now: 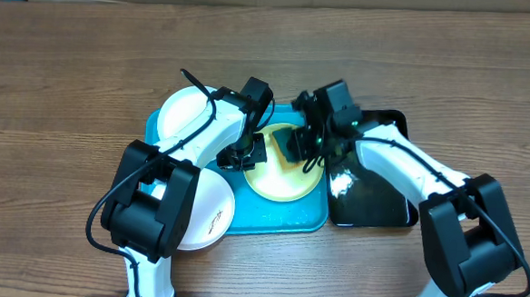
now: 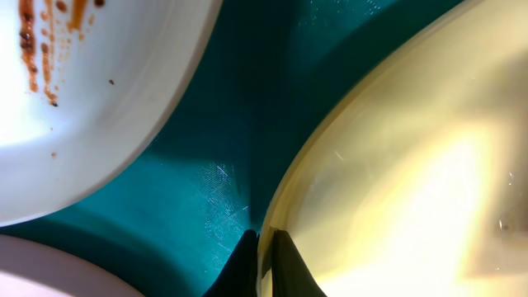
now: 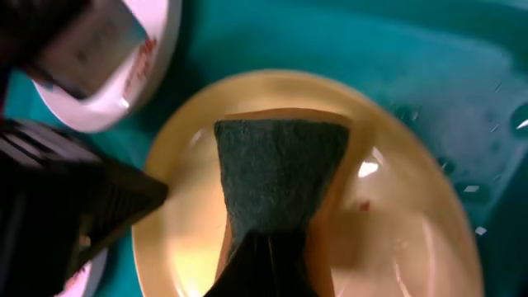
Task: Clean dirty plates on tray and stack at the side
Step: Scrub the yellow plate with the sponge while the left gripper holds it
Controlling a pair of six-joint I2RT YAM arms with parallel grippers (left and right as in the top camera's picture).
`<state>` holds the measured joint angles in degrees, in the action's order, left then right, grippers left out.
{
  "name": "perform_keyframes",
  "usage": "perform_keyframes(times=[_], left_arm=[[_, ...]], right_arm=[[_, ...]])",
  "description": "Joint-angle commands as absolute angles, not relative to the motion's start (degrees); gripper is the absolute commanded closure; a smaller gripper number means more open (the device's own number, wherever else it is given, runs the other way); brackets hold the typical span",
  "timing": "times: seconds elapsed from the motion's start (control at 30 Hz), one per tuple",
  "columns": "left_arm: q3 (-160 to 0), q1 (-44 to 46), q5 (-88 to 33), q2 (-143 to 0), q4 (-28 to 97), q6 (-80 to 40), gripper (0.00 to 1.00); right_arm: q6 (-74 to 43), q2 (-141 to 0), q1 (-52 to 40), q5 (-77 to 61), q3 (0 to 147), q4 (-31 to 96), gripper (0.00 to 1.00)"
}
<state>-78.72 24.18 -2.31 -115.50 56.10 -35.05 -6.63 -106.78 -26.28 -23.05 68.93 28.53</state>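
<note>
Closest to me, a round plain white plate [image 1: 212,209] hangs over the front-left corner of the big turquoise plastic tray [image 1: 280,215]. Mid-tray is the round yellow-rimmed plate [image 1: 286,181] — left gripper [image 2: 264,257] pinching its rim, right gripper [image 3: 266,262] clamped on a green scouring sponge [image 3: 276,169] pressed flat on it. Back-left corner — second white plate [image 1: 185,117].
</note>
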Motion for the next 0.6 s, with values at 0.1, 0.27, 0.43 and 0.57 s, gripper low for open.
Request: perform_keyframes(times=[0.1, 0.27, 0.43, 0.57], left_arm=[[-77.6, 24.4, -0.6, -117.1, 56.2, -36.0, 0.95], [-77.6, 24.4, -0.6, -117.1, 56.2, -36.0, 0.95], [-77.6, 24.4, -0.6, -117.1, 56.1, -36.0, 0.95], [-77.6, 24.4, -0.6, -117.1, 56.1, -36.0, 0.95]], right_arm=[[-5.8, -106.8, -25.6, -12.5, 70.5, 30.2, 0.96], [-4.2, -106.8, -25.6, -10.9, 68.3, 28.2, 0.96], [-4.3, -107.3, -25.8, -11.0, 66.0, 25.3, 0.96], [-4.2, -108.7, -26.0, -11.7, 65.1, 24.3, 0.96]])
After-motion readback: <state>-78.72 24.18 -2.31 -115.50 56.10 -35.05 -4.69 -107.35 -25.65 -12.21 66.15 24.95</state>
